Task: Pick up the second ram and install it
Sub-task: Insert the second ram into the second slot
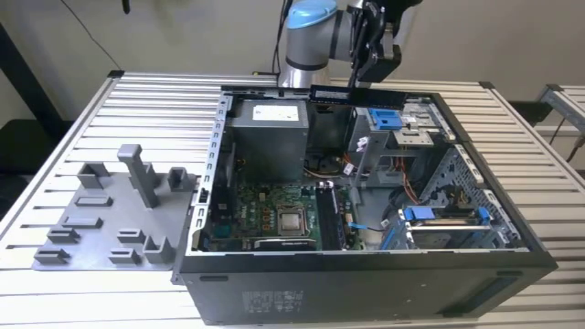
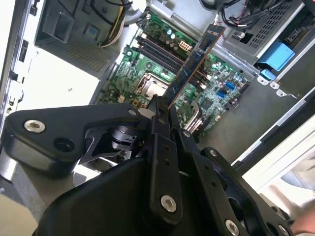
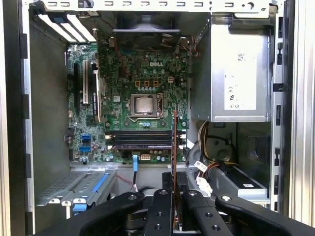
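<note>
Hanging above the open computer case (image 1: 366, 264), the fingers (image 2: 160, 132) pinch the second ram (image 2: 194, 61); its long axis lies crosswise to the memory slots (image 3: 138, 140) below.

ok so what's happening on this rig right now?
The arm's gripper is shut on the second ram and holds the blue strip in the air over the open computer case. In the first wrist view the strip shows edge-on above the motherboard, near the dark memory slots, and it is not seated. The grey tray sits on the table beside the case, at the exterior view's left.
</note>
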{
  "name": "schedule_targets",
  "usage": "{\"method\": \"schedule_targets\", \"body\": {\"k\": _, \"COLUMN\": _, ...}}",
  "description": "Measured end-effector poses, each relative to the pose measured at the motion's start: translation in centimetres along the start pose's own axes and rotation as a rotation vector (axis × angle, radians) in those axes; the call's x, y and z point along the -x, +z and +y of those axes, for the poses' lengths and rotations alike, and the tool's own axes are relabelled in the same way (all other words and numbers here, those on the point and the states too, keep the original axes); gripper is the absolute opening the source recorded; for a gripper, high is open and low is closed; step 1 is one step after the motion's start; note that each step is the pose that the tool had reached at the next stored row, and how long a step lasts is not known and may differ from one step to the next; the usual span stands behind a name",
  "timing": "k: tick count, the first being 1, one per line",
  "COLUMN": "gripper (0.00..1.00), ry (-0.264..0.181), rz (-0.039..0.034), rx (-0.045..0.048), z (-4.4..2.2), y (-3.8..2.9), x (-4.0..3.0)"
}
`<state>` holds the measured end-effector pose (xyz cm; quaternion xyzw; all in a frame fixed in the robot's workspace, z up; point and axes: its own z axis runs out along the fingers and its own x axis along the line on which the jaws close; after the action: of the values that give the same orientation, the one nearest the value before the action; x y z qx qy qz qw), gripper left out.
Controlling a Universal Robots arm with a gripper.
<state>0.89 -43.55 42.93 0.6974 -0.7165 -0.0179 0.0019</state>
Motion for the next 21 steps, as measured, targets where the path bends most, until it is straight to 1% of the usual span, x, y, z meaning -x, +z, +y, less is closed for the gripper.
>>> {"method": "schedule_targets", "body": {"k": 12, "gripper": 0.14, "ry": 0.005, "rz": -0.0002, "rx": -0.0001, "z": 0.00, "y": 0.00, "x": 0.00}}
{"method": "schedule_targets", "body": {"k": 15, "gripper": 0.14, "ry": 0.023, "rz": -0.0006, "rx": -0.0005, "z": 0.00, "y": 0.00, "x": 0.00}}
{"method": "schedule_targets", "body": {"k": 21, "gripper": 0.14, "ry": 0.074, "rz": -0.0021, "rx": -0.0017, "z": 0.00, "y": 0.00, "x": 0.00}}
